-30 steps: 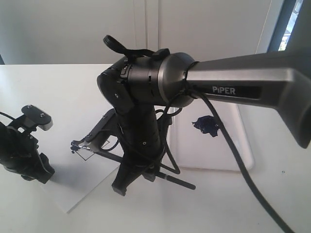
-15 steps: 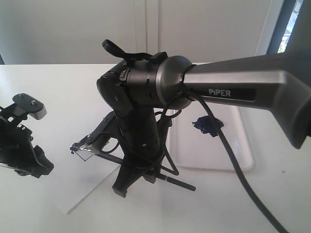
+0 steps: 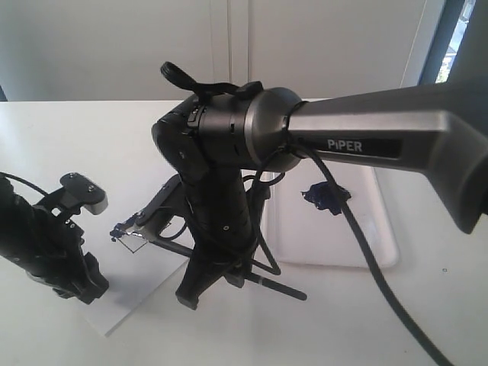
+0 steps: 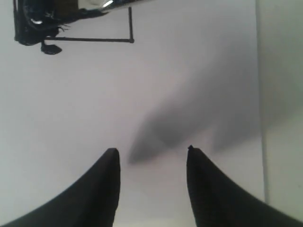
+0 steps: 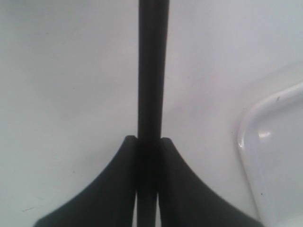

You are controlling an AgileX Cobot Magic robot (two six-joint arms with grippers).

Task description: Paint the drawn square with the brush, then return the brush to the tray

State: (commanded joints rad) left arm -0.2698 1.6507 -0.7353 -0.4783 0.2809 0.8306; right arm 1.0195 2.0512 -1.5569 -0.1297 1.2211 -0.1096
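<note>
I'm pinching the brush between the right gripper's closed-in jaws, its long axis slanting across the paper sheet — bristles at the drawn square's left corner, handle end pointing toward the tray on the tabletop's right side. The left gripper is hovering spread and empty near the paper's left edge, so I'm judging the stroke belongs to the right arm.

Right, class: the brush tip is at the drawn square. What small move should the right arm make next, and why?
Probably sweep the brush across the square. The right gripper is shut on the handle, the bristles sit at one corner, and the paper inside the outline looks mostly bare.
</note>
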